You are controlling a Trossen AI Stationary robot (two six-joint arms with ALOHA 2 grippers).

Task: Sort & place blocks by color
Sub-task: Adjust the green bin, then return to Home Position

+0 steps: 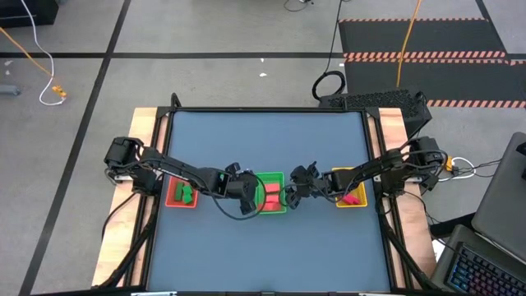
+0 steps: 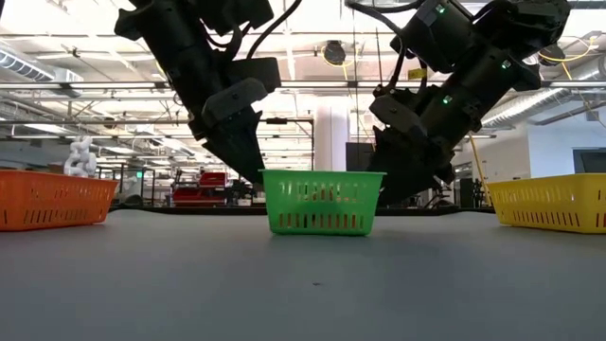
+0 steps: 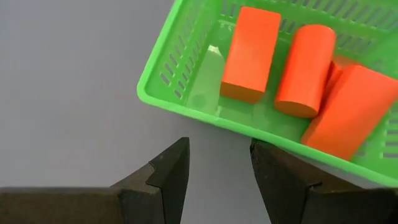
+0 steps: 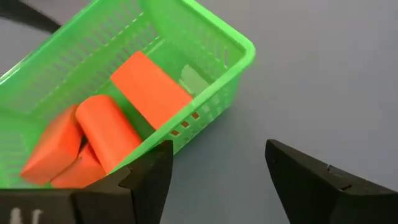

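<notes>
A green tray (image 1: 271,191) stands mid-table and holds several salmon-orange blocks: a bar (image 3: 252,53), a round-ended piece (image 3: 306,68) and others (image 3: 351,112), all lying on its floor. My left gripper (image 3: 219,163) is open and hovers just outside the tray's left side, toward the far corner. My right gripper (image 4: 217,165) is open too, beside the tray's right corner (image 4: 239,53), over bare table. An orange tray (image 1: 182,194) at the left holds green blocks (image 1: 184,193). A yellow tray (image 1: 352,197) at the right holds a pinkish-red block (image 1: 352,198).
The three trays stand in a row across the table's middle: orange (image 2: 52,199), green (image 2: 322,201), yellow (image 2: 554,201). Both arms reach inward over the outer trays and meet at the green one. Bare grey-blue table (image 1: 271,140) lies toward the far and near edges.
</notes>
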